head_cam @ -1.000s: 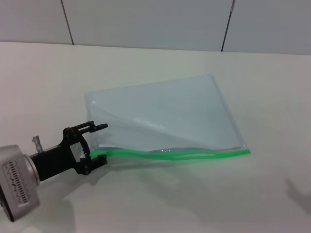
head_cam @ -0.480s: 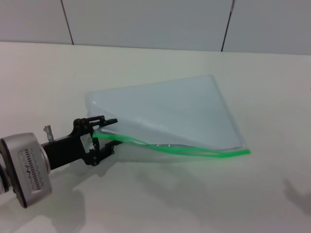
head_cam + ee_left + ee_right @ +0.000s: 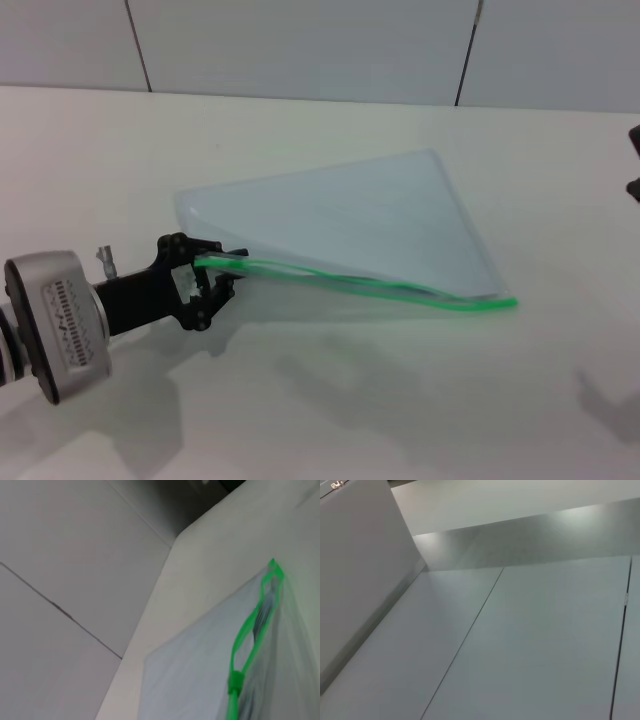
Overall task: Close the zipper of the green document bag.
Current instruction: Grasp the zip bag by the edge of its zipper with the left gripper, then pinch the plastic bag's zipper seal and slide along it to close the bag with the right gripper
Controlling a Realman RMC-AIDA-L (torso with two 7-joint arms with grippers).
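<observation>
The left gripper sits at the near left of the white surface, its silver wrist body nearest the robot and its black fingers reaching right toward the pouch. The fingers are narrowed around the left end of the zipper, closing on the green strip where it begins, and that corner of the pouch is lifted off the surface, with a shadow beneath it.

From the fingers, the zipper runs right as a thin bright green line along the near edge of the green document bag, sloping down to its near-right corner, which rests on the surface. In the left wrist view the zipper shows two green tracks parted into a slim loop along most of the length, meeting at the far tip; a small thicker green piece, the slider tab, sits on the strip close to the camera.

The green document bag itself is a translucent pale blue-grey sheet lying at the middle of the surface, spreading away from the zipper toward the far side, its far-right corner pointing toward the grey panelled wall.

At the far right edge of the head view a dark bit of the right gripper shows, well apart from the pouch; whether its fingers are apart or together cannot be told.
</observation>
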